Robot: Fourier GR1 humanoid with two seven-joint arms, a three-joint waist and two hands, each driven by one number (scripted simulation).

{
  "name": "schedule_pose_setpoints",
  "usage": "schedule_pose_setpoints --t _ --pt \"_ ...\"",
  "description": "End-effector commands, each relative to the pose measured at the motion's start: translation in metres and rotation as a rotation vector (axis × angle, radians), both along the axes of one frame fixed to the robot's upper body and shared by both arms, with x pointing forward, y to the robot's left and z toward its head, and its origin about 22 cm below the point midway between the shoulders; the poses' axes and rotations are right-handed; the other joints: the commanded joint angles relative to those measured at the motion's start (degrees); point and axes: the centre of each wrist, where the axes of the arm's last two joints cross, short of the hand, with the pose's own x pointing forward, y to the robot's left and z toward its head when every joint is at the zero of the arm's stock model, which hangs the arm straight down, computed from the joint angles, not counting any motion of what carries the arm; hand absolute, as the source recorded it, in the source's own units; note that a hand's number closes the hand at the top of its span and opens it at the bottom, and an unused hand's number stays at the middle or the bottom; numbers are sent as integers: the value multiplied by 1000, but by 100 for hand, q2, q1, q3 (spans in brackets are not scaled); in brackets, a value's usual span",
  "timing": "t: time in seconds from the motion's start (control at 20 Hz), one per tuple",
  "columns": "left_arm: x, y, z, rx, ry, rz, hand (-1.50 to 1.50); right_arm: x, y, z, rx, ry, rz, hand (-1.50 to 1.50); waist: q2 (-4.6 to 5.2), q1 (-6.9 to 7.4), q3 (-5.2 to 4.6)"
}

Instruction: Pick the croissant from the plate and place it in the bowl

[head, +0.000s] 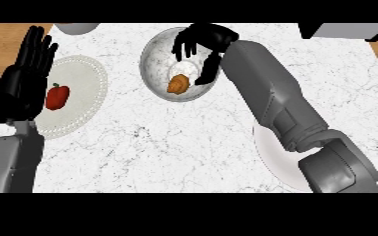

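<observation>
Now right hand (201,40) over bowl (153,55), upper centre; fingers spread, croissant (178,84) seemingly released inside. Lift straight up, avoid rim.

The right hand (201,42) reached far forward on an extended grey forearm, fingers (179,47) spread and relaxed downward. The left hand (28,75) rested open at the left edge, fingers up.

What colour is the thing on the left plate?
Red, with a small green stem: a pepper on the white plate, seen in the head view.
</observation>
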Motion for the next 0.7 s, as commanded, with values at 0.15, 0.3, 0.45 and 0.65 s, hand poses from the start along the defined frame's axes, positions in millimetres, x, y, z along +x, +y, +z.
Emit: schedule_pose_setpoints --t 0.15,0.3,0.45,0.65 --pt "1 -8 -2 -12 14 -16 0 -1 2 -6 235 181 -24 -150 34 52 4" --pt "1 -2 8 1 -2 1 0 -6 -5 -27 392 139 -83 -150 31 57 8" --pt "-4 4 0 -1 -8 -17 0 2 -21 -10 517 99 -180 -150 50 84 4" --pt "5 -11 4 0 -19 -18 0 14 -65 9 592 94 -289 -150 107 63 7"
